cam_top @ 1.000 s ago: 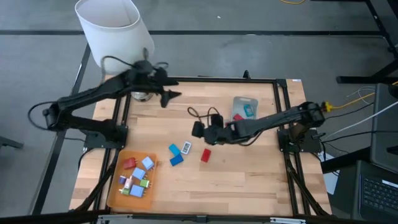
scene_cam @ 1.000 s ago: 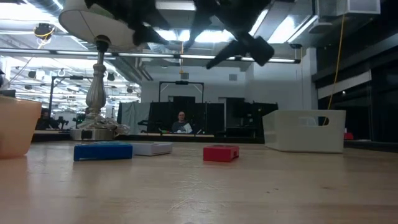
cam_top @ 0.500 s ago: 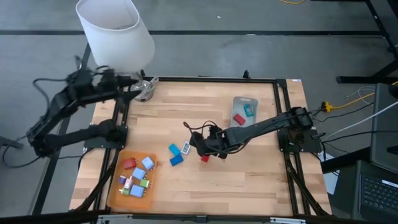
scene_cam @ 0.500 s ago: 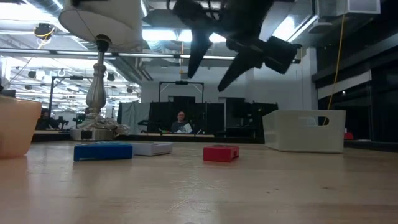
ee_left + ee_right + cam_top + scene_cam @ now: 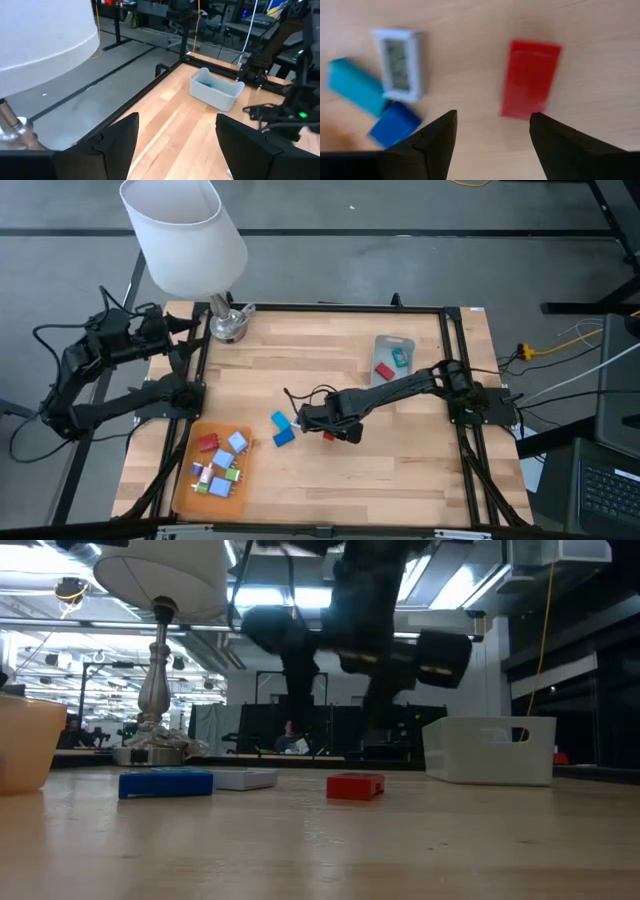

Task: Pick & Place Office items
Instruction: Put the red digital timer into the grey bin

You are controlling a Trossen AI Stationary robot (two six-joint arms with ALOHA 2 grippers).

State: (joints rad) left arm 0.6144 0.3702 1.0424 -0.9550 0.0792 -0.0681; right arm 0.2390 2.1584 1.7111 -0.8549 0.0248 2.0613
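A red block [image 5: 330, 437] [image 5: 355, 785] [image 5: 530, 80] lies flat on the table's middle. Left of it lie a teal block [image 5: 279, 420] [image 5: 355, 87], a blue block [image 5: 284, 438] [image 5: 395, 125] and a white piece with a small display [image 5: 400, 62] [image 5: 245, 778]. My right gripper [image 5: 322, 427] [image 5: 340, 700] [image 5: 492, 135] hangs open just above these, fingers pointing down, with the red block ahead of one finger. More small pieces [image 5: 218, 463] lie on the orange tray [image 5: 181, 490]. My left gripper [image 5: 178, 330] [image 5: 177, 120] waits open beyond the table's far left corner.
The grey-blue bin [image 5: 393, 343] [image 5: 490, 750] [image 5: 215, 90] stands right of centre toward the far edge, with a red and a teal piece inside. A lamp with a white shade [image 5: 183, 230] stands on its metal base [image 5: 228, 325] [image 5: 155, 745] at the far left corner.
My right gripper has moved toward the near-left, tipped its fingers downward and come down over the red block. My left arm has drawn back from over the table's far side to beyond the left edge. The blocks have stayed where they were.
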